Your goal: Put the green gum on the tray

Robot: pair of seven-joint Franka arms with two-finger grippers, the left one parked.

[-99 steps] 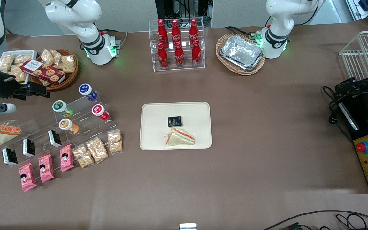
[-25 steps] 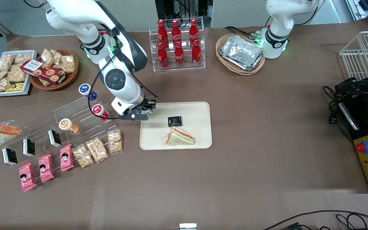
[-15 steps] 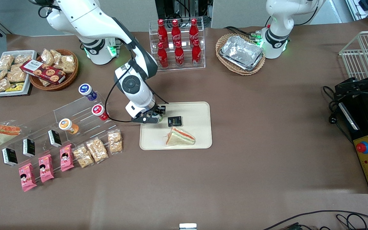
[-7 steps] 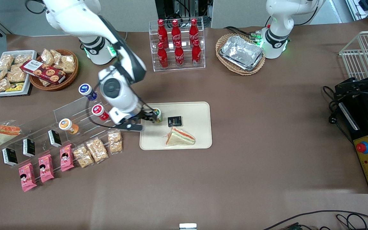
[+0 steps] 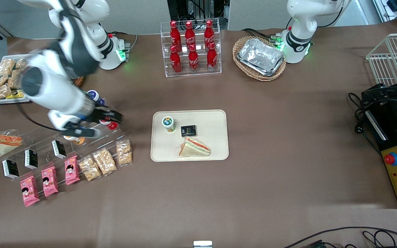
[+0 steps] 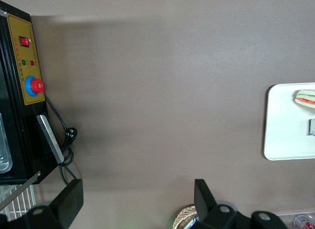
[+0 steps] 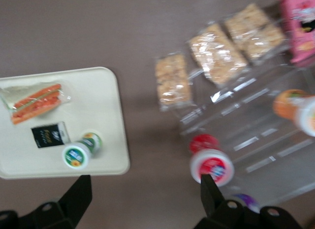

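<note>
Nearest the front camera on the tray (image 5: 215, 151) lies a wrapped sandwich (image 5: 194, 147); a little farther sit a small black packet (image 5: 188, 130) and, just beside it, the green gum (image 5: 168, 123), upright and free of any grip. We judge the placing done, so the step in hand is a clean retreat. Our hand (image 5: 110, 119) hangs spread and empty above the clear stepped rack (image 5: 91, 132), close over the red gum (image 5: 111, 124); we want to lift clear without brushing those bottles.

Our right arm (image 5: 52, 91) shows glossy white shells, black joint bands, a grey disc, and a black gripper (image 5: 110, 117).
</note>
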